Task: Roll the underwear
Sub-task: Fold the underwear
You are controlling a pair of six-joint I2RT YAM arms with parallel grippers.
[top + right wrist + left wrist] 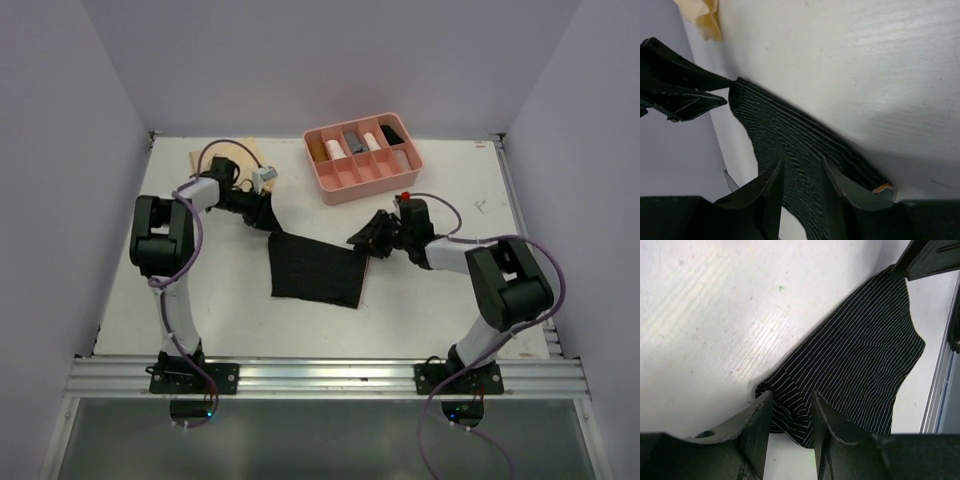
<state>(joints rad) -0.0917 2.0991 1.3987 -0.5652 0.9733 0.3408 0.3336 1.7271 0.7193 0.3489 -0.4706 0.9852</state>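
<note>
The black pin-striped underwear (315,270) lies spread out in the middle of the white table. My left gripper (270,228) is at its back left corner. In the left wrist view the fingers (792,397) stand apart, straddling the bunched corner of the underwear (865,350). My right gripper (362,243) is at the back right corner. Its fingers (801,167) also stand apart, with the underwear (785,130) running flat between them. Each wrist view shows the other gripper's tips at the far end of the cloth's edge.
A pink divided tray (365,190) with several rolled items stands at the back right. A pale tan cloth (225,155) lies at the back left, behind the left arm. A metal rail (320,375) runs along the near edge. Grey walls enclose the table.
</note>
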